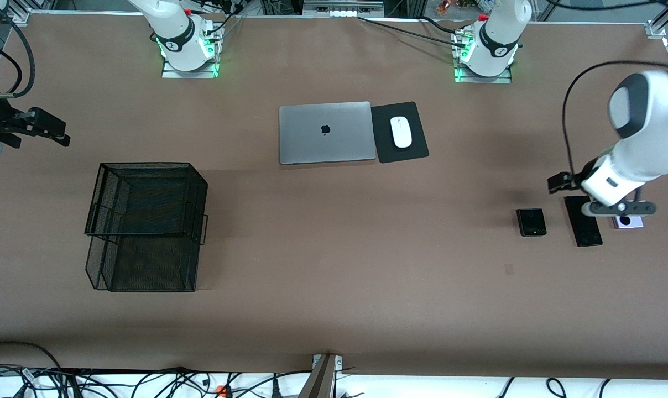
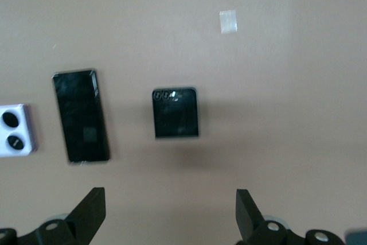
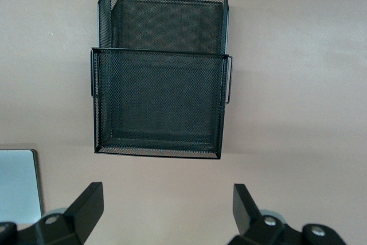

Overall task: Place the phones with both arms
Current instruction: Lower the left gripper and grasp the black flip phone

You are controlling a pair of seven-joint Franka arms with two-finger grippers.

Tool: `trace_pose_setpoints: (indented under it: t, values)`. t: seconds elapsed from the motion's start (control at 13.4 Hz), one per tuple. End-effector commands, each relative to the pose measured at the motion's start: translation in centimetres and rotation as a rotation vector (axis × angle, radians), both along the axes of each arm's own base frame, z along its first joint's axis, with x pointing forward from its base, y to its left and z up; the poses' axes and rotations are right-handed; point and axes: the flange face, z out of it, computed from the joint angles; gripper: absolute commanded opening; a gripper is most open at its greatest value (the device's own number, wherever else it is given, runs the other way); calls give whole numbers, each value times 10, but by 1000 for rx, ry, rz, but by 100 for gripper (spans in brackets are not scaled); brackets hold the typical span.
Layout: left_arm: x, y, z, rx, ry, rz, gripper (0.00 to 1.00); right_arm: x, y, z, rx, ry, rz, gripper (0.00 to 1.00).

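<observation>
Three phones lie in a row on the brown table near the left arm's end: a squarish black flip phone (image 1: 531, 222) (image 2: 175, 113), a long black slab (image 1: 583, 224) (image 2: 81, 115), and a lavender-white square with two black lenses (image 1: 628, 221) (image 2: 14, 130), partly hidden under the left wrist in the front view. My left gripper (image 1: 558, 182) (image 2: 170, 199) hangs open and holds nothing, over bare table beside the flip phone and slab. My right gripper (image 1: 57, 132) (image 3: 167, 196) is open and holds nothing, in the air beside a black mesh basket (image 1: 146, 165) (image 3: 160, 53).
A closed grey laptop (image 1: 325, 132) (image 3: 17, 182) lies mid-table, with a white mouse (image 1: 401, 131) on a black pad (image 1: 417, 150) beside it. A small pale tape mark (image 1: 509, 269) (image 2: 228, 22) sits nearer the front camera than the flip phone.
</observation>
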Motion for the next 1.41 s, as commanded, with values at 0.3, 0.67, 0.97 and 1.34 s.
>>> trace_pose_setpoints:
  t: [0.3, 0.67, 0.97, 1.34]
  values:
    - [13, 9, -95, 2, -85, -43, 100, -6, -3, 8, -8, -14, 1, 100]
    - [-4, 21, -145, -9, -132, -86, 100, -6, -2, 8, -8, -14, 2, 100]
    - [-8, 30, -167, -16, -118, -71, 100, -6, -3, 9, -8, -15, 2, 100]
    - [-11, 31, -184, -29, -105, -38, 100, -6, -2, 8, -8, -14, 2, 100]
